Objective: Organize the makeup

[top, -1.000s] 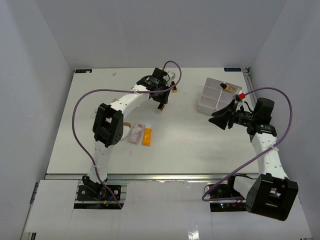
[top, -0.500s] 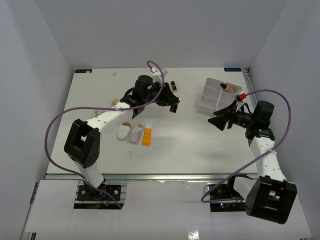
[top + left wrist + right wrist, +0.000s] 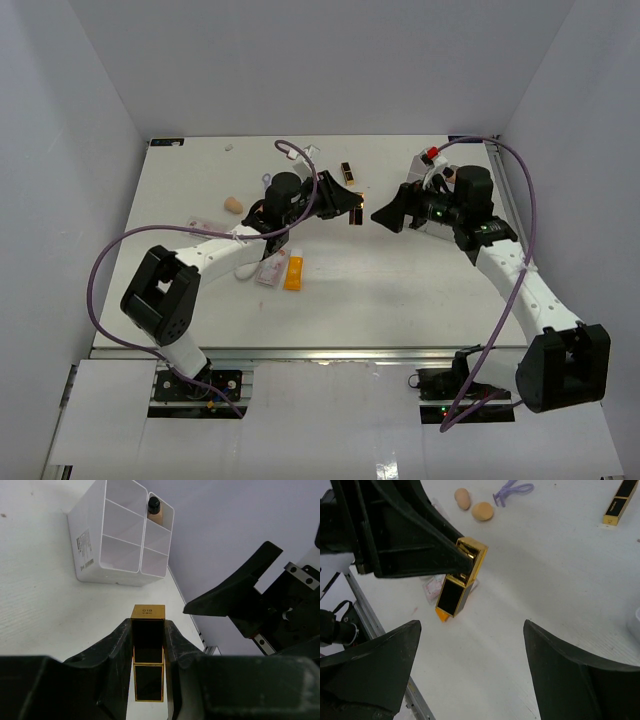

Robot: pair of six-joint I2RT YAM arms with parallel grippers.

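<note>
My left gripper (image 3: 345, 204) is shut on a black-gold lipstick tube (image 3: 148, 645) and holds it above the table's middle; the tube also shows in the right wrist view (image 3: 462, 577). My right gripper (image 3: 386, 217) is open and empty, facing the tube from the right, a short gap away. A second lipstick tube (image 3: 347, 172) lies on the table behind. An orange tube (image 3: 293, 272), a pink packet (image 3: 270, 268) and a white oval (image 3: 246, 268) lie under the left arm. Two beige egg sponges (image 3: 482, 511) and a purple looped tool (image 3: 512, 489) lie far left.
The white six-compartment tray (image 3: 120, 535) stands at the back right, with a beige dark-capped bottle (image 3: 154, 510) in its far compartment. In the top view my right arm covers most of it. Grey walls close in both sides.
My left gripper has carried the lipstick tube rightward to the table's middle. My right arm has swung left from beside the tray until it faces the tube.
</note>
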